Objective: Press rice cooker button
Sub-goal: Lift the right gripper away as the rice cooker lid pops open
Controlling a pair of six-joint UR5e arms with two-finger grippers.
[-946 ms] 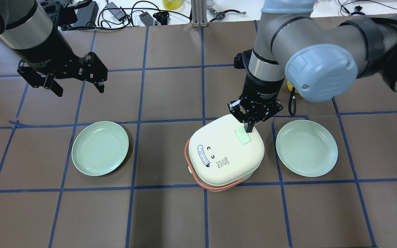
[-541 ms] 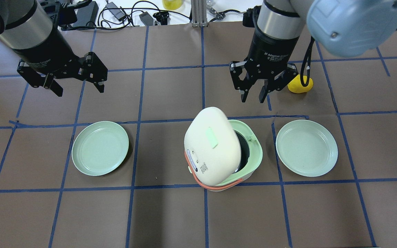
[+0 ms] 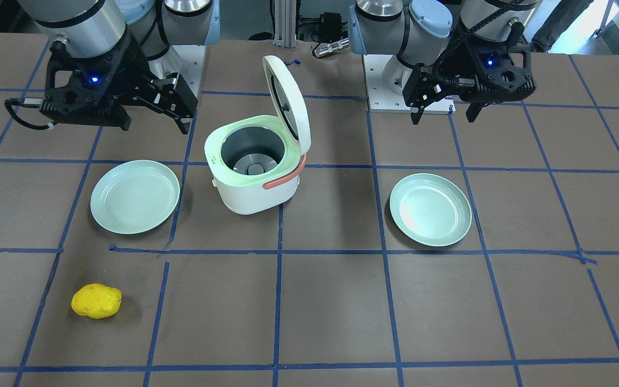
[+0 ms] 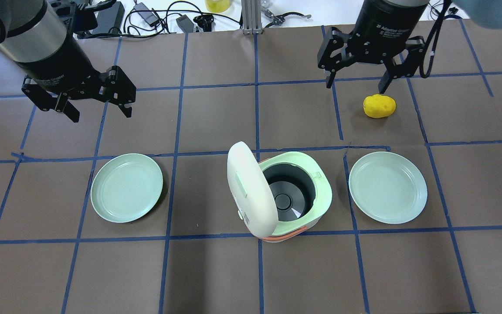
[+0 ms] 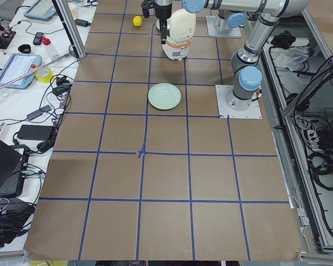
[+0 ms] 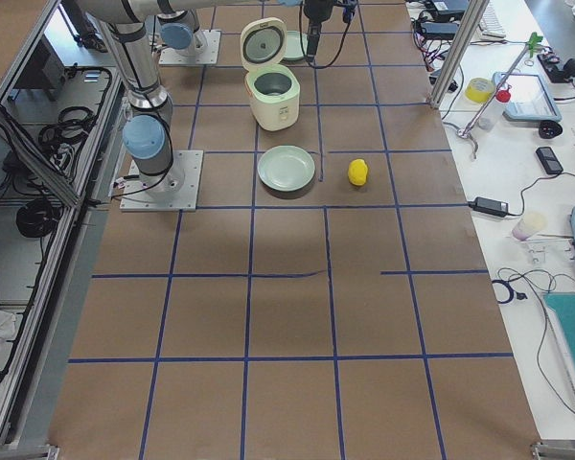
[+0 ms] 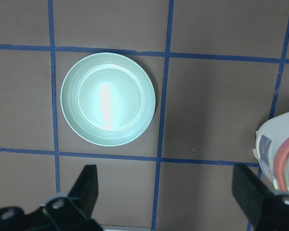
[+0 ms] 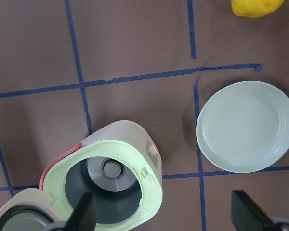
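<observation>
Going by the overhead view, 12 o'clock being away from the robot. The cooker [image 4: 320, 192] sits mid-table, a bit toward the robot's right, well in from every table [image 4: 216, 270] edge. Its lid [image 4: 249, 189] stands almost upright on the hinge at the cooker's 9 o'clock side, with the pot showing empty. The pale green button [image 4: 239, 186] on the lid now faces 9 o'clock. With the lid popped like that, I'd say the press is done.

The right gripper [image 4: 357, 83] hangs high at roughly 1 o'clock from the cooker, jaws wide apart, holding nothing. My guess is it's parked up there so the lid has room to swing. The left gripper [image 4: 100, 111] hovers at about 10 o'clock, also spread wide and empty, well out of the way.

Room-wise, there's a plate [image 4: 387, 187] at 3 o'clock, just beside the cooker but not touching. Another plate [image 4: 127, 187] sits at 9 o'clock, further off. A potato [image 4: 379, 106] lies near the right gripper, below it at about 5 o'clock. The upright lid walls off the 9 o'clock side, so any approach looks easiest from 12 or straight down. The most open floor is toward 6 o'clock.
</observation>
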